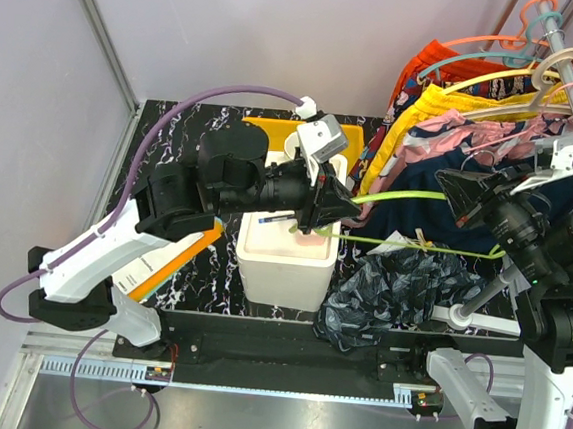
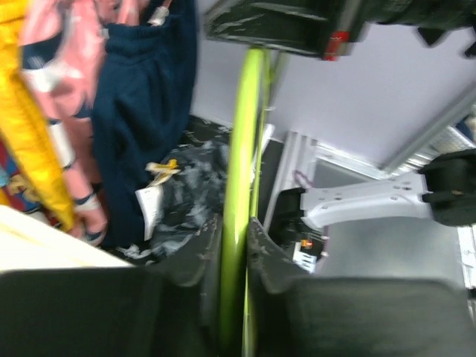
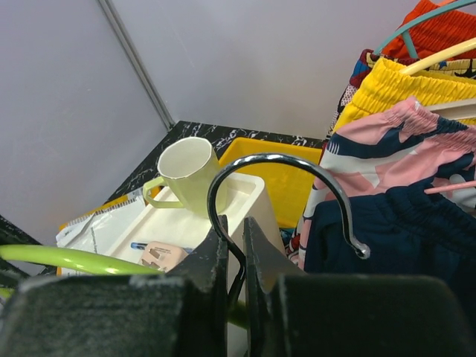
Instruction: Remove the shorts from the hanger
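A lime-green hanger (image 1: 398, 196) is held between both grippers above the table. My left gripper (image 1: 342, 209) is shut on its green arm (image 2: 242, 171). My right gripper (image 1: 449, 194) is shut on its metal hook (image 3: 286, 160). The charcoal marbled shorts (image 1: 390, 289) lie on the table, off the hanger, with a wooden clothespin (image 1: 423, 241) on them, and sag over the table edge; they also show in the left wrist view (image 2: 190, 186). The plain navy shorts (image 1: 425, 176) hang on the rack behind, seen in the left wrist view (image 2: 145, 111) and the right wrist view (image 3: 394, 238).
A white box (image 1: 282, 264) holds a pale green cup (image 3: 190, 175). A yellow tray (image 1: 274, 133) lies behind it and a notebook (image 1: 167, 259) to its left. The rack pole (image 1: 571, 59) carries yellow shorts (image 3: 416, 89), pink floral shorts (image 3: 401, 145) and more hangers.
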### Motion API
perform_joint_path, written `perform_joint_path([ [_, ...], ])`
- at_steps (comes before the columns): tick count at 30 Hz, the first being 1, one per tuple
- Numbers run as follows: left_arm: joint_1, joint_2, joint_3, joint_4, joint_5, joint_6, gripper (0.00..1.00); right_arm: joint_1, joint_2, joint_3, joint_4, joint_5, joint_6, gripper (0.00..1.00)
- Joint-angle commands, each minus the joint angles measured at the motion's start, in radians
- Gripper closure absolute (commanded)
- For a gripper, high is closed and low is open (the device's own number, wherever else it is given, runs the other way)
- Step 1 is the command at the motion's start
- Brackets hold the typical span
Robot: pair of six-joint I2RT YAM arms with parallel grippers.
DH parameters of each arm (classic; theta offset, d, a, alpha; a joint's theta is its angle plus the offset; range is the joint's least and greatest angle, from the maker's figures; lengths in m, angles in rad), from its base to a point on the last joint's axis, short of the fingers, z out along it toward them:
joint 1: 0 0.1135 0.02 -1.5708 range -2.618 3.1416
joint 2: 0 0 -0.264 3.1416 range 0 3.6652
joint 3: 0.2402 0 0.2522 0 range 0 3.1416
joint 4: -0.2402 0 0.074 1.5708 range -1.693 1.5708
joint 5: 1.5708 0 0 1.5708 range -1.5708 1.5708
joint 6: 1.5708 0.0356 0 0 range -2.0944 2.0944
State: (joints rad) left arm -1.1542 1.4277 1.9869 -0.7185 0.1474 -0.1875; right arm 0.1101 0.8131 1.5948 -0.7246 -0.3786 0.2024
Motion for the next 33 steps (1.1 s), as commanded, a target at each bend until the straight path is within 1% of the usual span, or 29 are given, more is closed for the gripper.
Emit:
perform_joint_path([
  [1, 0.001, 0.011, 0.041, 0.007, -0.038, -0.004, 1.00, -0.003, -0.026, 0.019, 0.048, 0.027, 0.020, 1.00],
  [2, 0.002, 0.013, 0.041, 0.007, -0.039, -0.006, 1.00, -0.003, -0.031, 0.017, 0.050, 0.043, 0.025, 1.00],
  [3, 0.002, 0.014, 0.041, 0.008, -0.040, -0.006, 1.00, -0.004, -0.035, 0.017, 0.053, 0.052, 0.034, 0.98],
  [4, 0.001, 0.014, 0.039, 0.010, -0.055, -0.006, 1.00, -0.003, -0.037, 0.017, 0.054, 0.064, 0.060, 0.93],
  [5, 0.001, 0.011, 0.036, 0.020, -0.065, -0.012, 1.00, -0.003, -0.040, 0.017, 0.051, 0.096, 0.075, 0.76],
  [7, 0.001, 0.004, 0.023, 0.040, -0.089, -0.018, 1.00, -0.004, -0.051, 0.011, 0.039, 0.127, 0.132, 0.55],
  [8, -0.001, -0.009, 0.013, 0.074, -0.095, -0.018, 1.00, -0.003, -0.055, 0.008, 0.033, 0.139, 0.152, 0.48],
  [9, 0.001, -0.015, -0.008, 0.094, -0.103, -0.018, 1.00, -0.003, -0.060, 0.008, 0.019, 0.144, 0.169, 0.34],
  [10, 0.001, -0.021, -0.019, 0.115, -0.121, -0.020, 1.00, -0.004, -0.069, 0.007, 0.007, 0.152, 0.207, 0.27],
  [11, 0.001, -0.030, -0.028, 0.149, -0.129, -0.024, 1.00, -0.003, -0.072, 0.010, -0.005, 0.173, 0.222, 0.23],
  [12, 0.001, -0.030, -0.039, 0.165, -0.134, -0.026, 1.00, -0.003, -0.075, 0.016, -0.040, 0.184, 0.235, 0.13],
  [16, 0.001, -0.038, -0.066, 0.246, -0.111, -0.041, 1.00, -0.004, -0.069, 0.103, -0.134, 0.230, 0.278, 0.05],
  [18, 0.001, -0.029, -0.060, 0.272, -0.097, -0.040, 1.00, -0.003, -0.068, 0.146, -0.151, 0.227, 0.290, 0.03],
  [21, 0.001, -0.012, -0.056, 0.321, -0.065, -0.032, 1.00, -0.004, -0.055, 0.263, -0.167, 0.248, 0.327, 0.03],
  [22, 0.001, -0.006, -0.051, 0.336, -0.051, -0.038, 1.00, -0.003, -0.045, 0.324, -0.173, 0.262, 0.344, 0.03],
  [25, 0.001, 0.052, 0.001, 0.361, -0.010, -0.055, 1.00, -0.004, -0.035, 0.411, -0.180, 0.368, 0.370, 0.05],
  [26, -0.001, 0.066, 0.027, 0.369, 0.003, -0.058, 1.00, -0.003, -0.035, 0.427, -0.179, 0.430, 0.373, 0.06],
  [28, -0.001, 0.106, 0.049, 0.378, 0.014, -0.059, 1.00, -0.003, -0.031, 0.467, -0.179, 0.470, 0.376, 0.07],
  [33, 0.001, 0.198, 0.154, 0.387, 0.038, -0.046, 1.00, -0.003, -0.055, 0.479, -0.148, 0.578, 0.397, 0.15],
])
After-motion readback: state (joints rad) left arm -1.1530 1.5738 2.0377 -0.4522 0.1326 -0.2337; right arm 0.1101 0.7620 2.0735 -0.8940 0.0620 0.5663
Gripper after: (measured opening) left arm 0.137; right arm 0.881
